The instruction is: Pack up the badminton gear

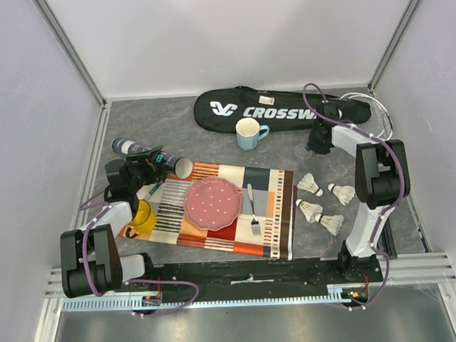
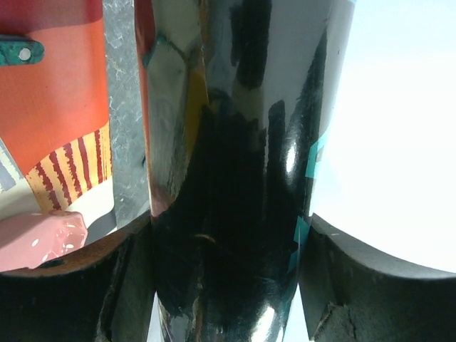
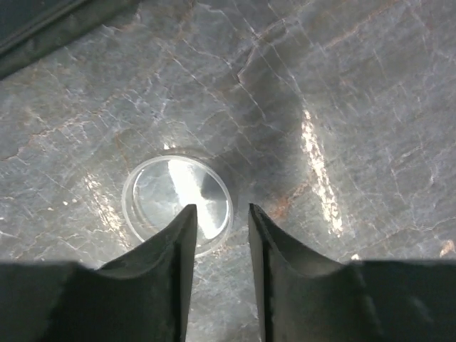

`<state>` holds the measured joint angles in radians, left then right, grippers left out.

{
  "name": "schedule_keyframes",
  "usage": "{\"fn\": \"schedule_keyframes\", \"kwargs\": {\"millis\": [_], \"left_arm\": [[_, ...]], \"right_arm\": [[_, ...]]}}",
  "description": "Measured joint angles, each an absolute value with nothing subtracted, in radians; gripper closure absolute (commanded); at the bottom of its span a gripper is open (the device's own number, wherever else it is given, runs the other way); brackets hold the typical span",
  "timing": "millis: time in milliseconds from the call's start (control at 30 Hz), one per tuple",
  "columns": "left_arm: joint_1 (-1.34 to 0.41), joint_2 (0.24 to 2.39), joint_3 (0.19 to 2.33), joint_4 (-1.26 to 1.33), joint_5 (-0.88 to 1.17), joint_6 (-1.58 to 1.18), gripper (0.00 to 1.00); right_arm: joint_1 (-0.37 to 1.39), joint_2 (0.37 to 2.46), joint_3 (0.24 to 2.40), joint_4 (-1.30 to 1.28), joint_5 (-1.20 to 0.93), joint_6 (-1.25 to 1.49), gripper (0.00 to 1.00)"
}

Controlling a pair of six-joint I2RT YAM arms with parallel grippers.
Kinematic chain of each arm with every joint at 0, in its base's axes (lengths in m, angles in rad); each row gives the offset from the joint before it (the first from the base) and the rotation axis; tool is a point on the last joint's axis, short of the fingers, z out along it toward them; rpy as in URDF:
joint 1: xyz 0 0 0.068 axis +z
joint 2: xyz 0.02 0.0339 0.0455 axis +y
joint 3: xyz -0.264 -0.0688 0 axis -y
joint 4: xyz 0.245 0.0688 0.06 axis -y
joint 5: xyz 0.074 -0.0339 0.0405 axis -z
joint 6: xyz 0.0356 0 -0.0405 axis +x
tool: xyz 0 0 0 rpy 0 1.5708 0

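The four shuttlecocks [image 1: 310, 184] lie loose at the right of the desk [image 1: 158, 125]. On the left, the left gripper [image 1: 140, 175] is clamped around the dark tube [image 2: 235, 178], and I judge its open mouth should be held level for loading. Farther off, the right gripper [image 3: 221, 210], narrowly parted and empty, hovers over a clear cap [image 3: 171, 192]; its arm hides part of the rackets [image 1: 371, 113] and the bag [image 1: 263, 109].

Inside a robotics test cell — plain white wall panels [image 1: 230, 34] in slim aluminium frame posts [image 1: 70, 49] enclose a grey marbled table [image 1: 165, 121], two cabled white-and-black robot arms [image 1: 379, 176] bolted to a black base rail [image 1: 217, 271].
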<state>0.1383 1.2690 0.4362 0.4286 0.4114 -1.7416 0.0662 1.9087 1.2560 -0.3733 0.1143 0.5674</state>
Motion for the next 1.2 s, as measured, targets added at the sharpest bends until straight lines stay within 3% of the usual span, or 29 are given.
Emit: {"fn": "schedule_keyframes", "kwargs": {"millis": [67,233,300,433,567,1200], "left_arm": [[0.138,1.269,0.436,0.429,0.42,-1.742,0.98],[0.138,1.269,0.436,0.431,0.432,-1.74,0.98],[0.138,1.269,0.436,0.433,0.444,-1.737,0.98],[0.138,1.277,0.436,0.437,0.464,-1.724,0.98],[0.138,1.282,0.436,0.442,0.48,-1.715,0.98],[0.138,1.282,0.419,0.457,0.511,-1.692,0.98]], "right_arm": [[0.068,1.909,1.268,-0.376,0.109,0.566,0.29],[0.082,1.893,1.271,-0.447,0.125,0.538,0.02],[0.099,1.846,1.271,-0.515,0.171,0.529,0.02],[0.185,1.721,1.271,-0.651,0.25,0.555,0.04],[0.303,1.65,1.262,-0.758,0.351,0.616,0.23],[0.461,1.729,1.219,-0.958,0.557,0.843,0.44]]}}
